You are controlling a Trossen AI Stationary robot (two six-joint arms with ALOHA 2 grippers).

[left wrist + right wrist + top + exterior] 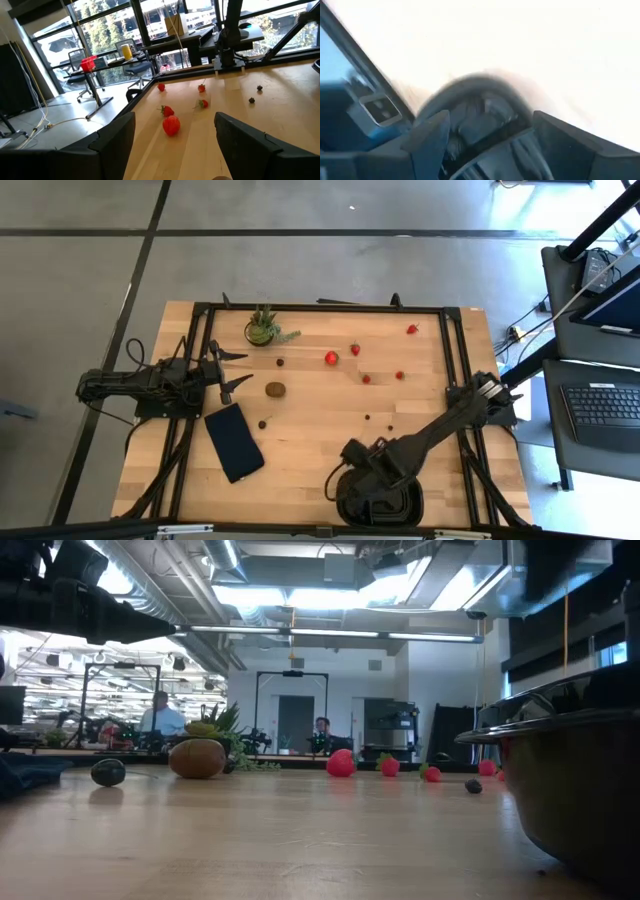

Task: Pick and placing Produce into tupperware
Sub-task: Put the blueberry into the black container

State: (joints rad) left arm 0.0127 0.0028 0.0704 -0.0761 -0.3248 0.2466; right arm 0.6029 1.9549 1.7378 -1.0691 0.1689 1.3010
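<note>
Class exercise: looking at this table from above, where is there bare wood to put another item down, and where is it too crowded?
Bare wood lies between the kiwi, the navy slab and the black tray, and again between the plant and the left claw. The far middle is crowded: strawberries and small dark berries scatter there. The right claw hangs over the tray.

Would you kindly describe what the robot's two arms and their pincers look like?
Both arms are dark, nearly black, built of jointed segments with dark cables looping beside them. The left pincer ends in two slim pointed fingers, flat, matte and wedge-shaped up close. The right pincer is equally dark and bulkier where it joins the wrist. No markings are legible.
</note>
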